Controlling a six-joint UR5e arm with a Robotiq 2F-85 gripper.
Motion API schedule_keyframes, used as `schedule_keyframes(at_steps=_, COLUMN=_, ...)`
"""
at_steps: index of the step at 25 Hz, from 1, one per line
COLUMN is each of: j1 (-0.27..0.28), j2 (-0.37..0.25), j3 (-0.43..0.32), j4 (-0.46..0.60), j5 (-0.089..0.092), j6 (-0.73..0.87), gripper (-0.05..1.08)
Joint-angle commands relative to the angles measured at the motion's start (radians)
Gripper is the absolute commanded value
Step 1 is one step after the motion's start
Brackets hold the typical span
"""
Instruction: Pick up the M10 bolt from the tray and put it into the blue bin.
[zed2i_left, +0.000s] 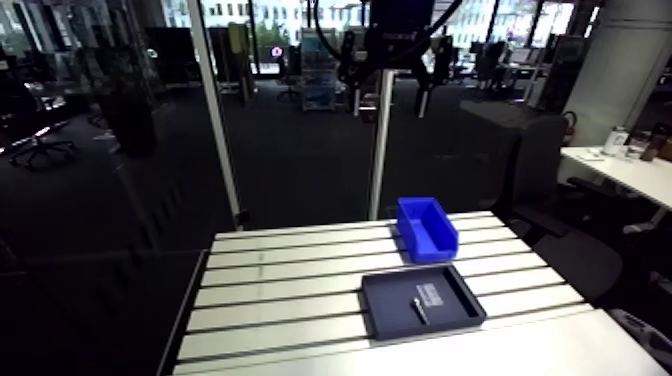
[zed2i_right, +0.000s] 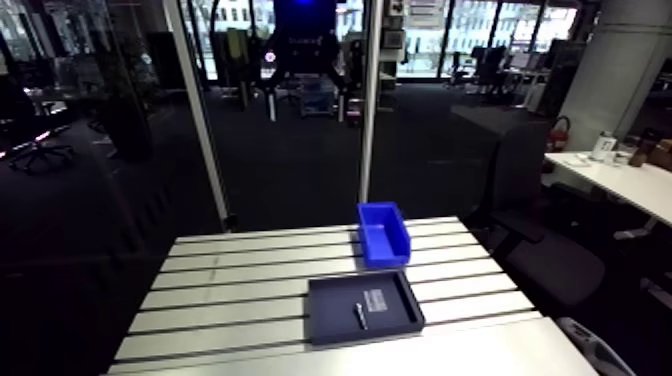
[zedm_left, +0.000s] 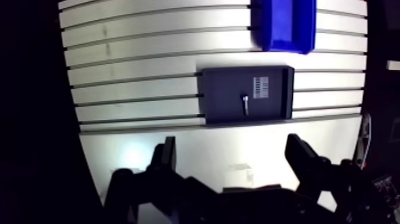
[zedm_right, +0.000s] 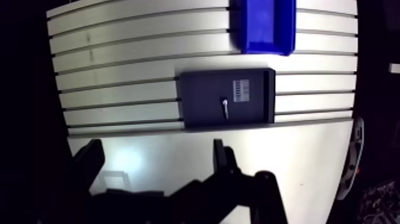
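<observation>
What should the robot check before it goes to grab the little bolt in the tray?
1. Gripper open and holding nothing: ok.
2. Bolt lying in plain sight in the tray, beside a white label: ok.
3. Gripper right over the bolt: not ok; it hangs high above the table, with the tray ahead of it.
4. Blue bin open on top and standing apart from the tray: ok.
5. Bin empty inside: cannot tell.
</observation>
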Motion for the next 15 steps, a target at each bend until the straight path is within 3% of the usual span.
schedule_keyframes(at_steps=1, j1=0.002, j2=0.001, j3=-0.002, j4=0.000, j5=-0.002, j6=0.000, gripper=0.01)
schedule_keyframes(at_steps=15, j1=0.005, j2=0.004, j3=0.003, j4=0.003, j5=-0.005, j6=-0.002, gripper=0.01)
